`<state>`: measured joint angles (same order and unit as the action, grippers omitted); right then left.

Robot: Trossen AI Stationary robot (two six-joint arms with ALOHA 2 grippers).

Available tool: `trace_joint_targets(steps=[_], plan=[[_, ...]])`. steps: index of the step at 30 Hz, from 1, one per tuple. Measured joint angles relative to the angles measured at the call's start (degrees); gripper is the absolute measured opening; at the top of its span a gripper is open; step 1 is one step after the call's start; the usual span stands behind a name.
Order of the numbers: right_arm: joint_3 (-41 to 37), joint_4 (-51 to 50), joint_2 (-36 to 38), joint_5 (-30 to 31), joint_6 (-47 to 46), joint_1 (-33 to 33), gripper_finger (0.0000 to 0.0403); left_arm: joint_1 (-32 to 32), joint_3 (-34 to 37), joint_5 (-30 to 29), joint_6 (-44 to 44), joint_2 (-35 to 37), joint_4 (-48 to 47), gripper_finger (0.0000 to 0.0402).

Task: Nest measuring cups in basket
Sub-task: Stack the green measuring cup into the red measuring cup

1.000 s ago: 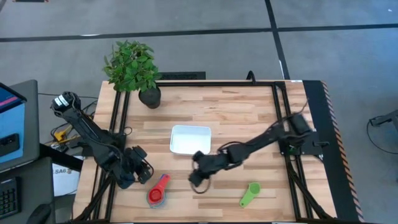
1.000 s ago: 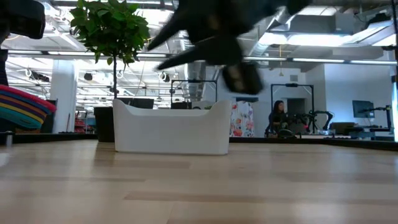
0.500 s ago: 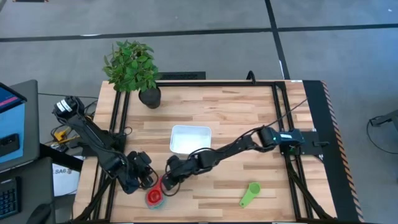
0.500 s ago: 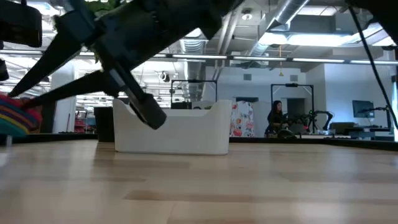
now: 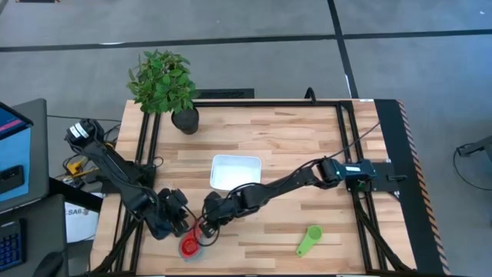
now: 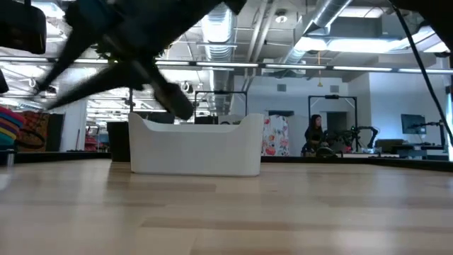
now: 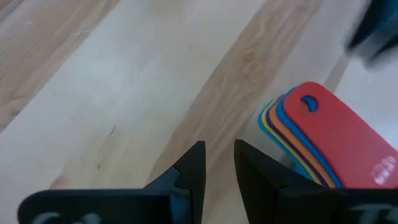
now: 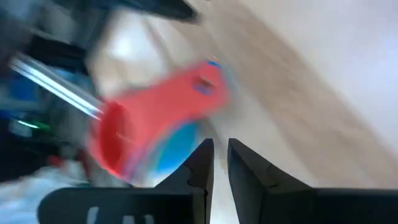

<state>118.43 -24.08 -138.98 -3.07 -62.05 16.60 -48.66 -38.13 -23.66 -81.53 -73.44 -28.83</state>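
Sitting near the worktop's front-left corner, the left gripper (image 5: 181,221) hovers low just left of the stacked measuring cups (image 5: 190,243). In the left wrist view its two dark fingers (image 7: 193,169) stand nearly together with only a thin slit between them and nothing in it, so it is clenched on air; the stack's fanned flat handles (image 7: 323,143), red on top over blue, orange and yellow edges, lie just beside the fingertips without touching them.

The stack itself rests near the worktop's front edge, left of centre, with the red cup (image 8: 155,130) uppermost.

The right gripper (image 5: 207,229), on its arm stretched across from the right edge, sits just right of that stack, close to the handles. Its fingers (image 8: 200,167) are likewise drawn almost together and hold nothing; the red cup lies just beyond the tips.

The basket (image 5: 235,172), a white tray, stands near the middle of the worktop, apart from the stack and behind it; no cup shows inside it from above.

A green measuring cup (image 5: 309,239) lies alone near the front edge, right of centre, well apart from both grippers.

A potted plant (image 5: 164,88) stands at the back-left corner.
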Motion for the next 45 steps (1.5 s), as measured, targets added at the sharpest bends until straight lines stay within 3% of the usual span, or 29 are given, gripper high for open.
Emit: trace_joint_targets(steps=[10,17,25,30,40,45], plan=[[-0.75,-22.15,9.01,4.71,15.41,0.9,0.007,0.13,-2.6,-4.89,-2.98,9.48,-8.7,0.007],[-9.28,-30.17,16.41,10.19,18.13,3.16,0.007,-1.16,-3.29,-14.36,-4.82,15.61,-7.81,0.007],[-30.75,-20.81,29.91,12.43,5.85,8.48,0.007,-1.66,-3.32,-15.88,-1.69,13.11,-3.78,0.007],[-39.95,-19.8,36.17,12.77,3.49,12.28,0.007,0.01,-3.32,-17.48,-3.63,10.78,-2.92,0.007],[-44.87,-30.02,39.89,5.7,15.64,21.57,0.0073,4.6,-3.32,-17.72,-7.48,5.14,1.8,0.007],[-44.87,-31.13,39.93,4.98,19.56,27.28,0.011,6.35,-3.32,-17.75,-8.0,1.98,6.62,0.007]])
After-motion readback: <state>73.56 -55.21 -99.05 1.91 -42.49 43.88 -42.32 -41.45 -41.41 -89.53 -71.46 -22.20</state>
